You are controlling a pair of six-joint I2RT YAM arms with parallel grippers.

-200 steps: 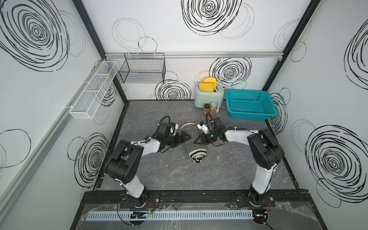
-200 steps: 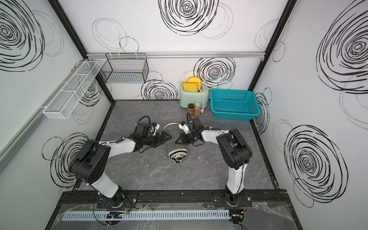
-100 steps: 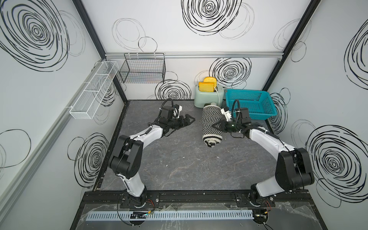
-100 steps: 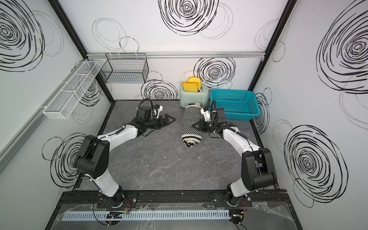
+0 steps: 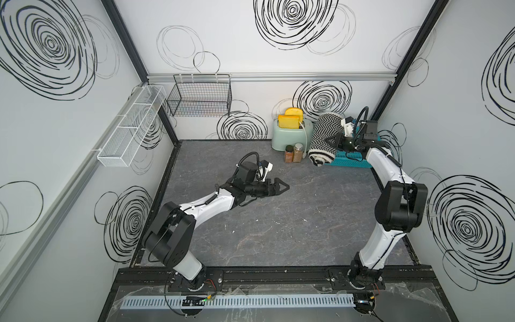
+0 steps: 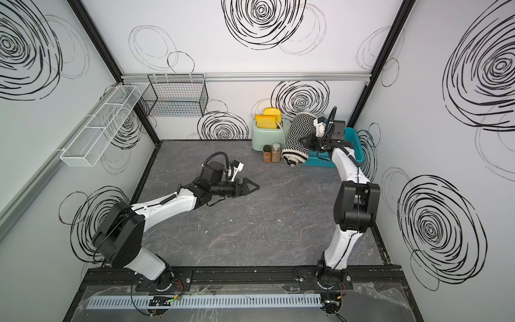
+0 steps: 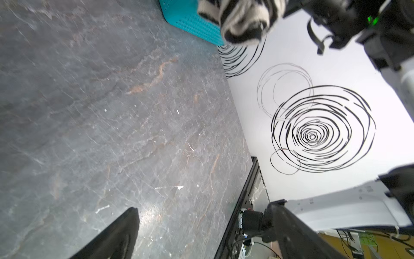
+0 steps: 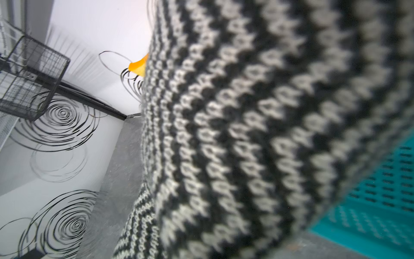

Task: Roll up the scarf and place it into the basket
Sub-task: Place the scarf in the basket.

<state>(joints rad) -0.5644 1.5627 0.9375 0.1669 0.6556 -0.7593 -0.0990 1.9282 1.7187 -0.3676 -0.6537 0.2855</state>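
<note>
Two wire holders hang at the left, taking the back wall as twelve o'clock: a long white mesh rack at ten and a black wire basket at eleven. Near the centre the left gripper hovers low over the desk, jaws spread wide and empty, as its wrist view shows. At about one o'clock stand a mint toaster and two spice jars.

Just beside them, the scarf is a tight roll in the air, pinched at its side by the right gripper. It hangs over the left part of the basket at two o'clock, its near end jutting past the front wall.

Rolling looks done, so placing is the step in hand. Next the roll likely needs carrying toward three o'clock, clear of the jars, lowering inside the rim, then release.

The desk is dark grey marbled stone. White walls carry black scribbled swirls.
</note>
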